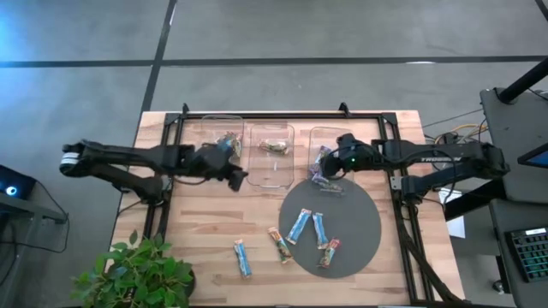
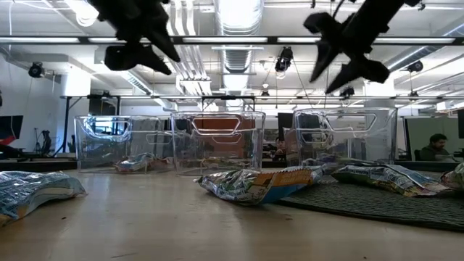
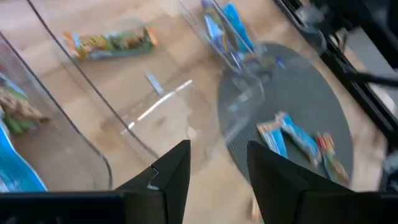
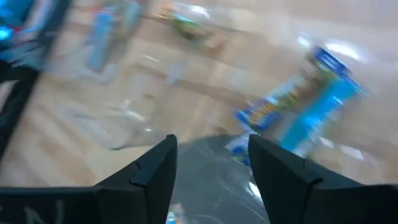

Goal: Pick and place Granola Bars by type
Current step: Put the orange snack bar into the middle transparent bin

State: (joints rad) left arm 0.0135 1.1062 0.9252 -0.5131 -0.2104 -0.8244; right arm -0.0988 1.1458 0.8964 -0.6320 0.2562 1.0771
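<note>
Hovering with parted, empty fingers above the right clear bin [image 1: 330,158], the right gripper [image 1: 330,168] has purple-blue granola bars [image 1: 321,162] lying below it in that bin. Beyond, the left gripper [image 1: 235,175], also spread and empty, hangs between the left bin [image 1: 214,128] and middle bin [image 1: 272,154], while five more bars [image 1: 300,225] lie on and beside the grey mat [image 1: 351,214]

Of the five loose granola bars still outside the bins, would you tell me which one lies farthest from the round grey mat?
The light blue bar, lying alone on bare wood toward the plant; the other four lie on the mat or at its edge.
</note>
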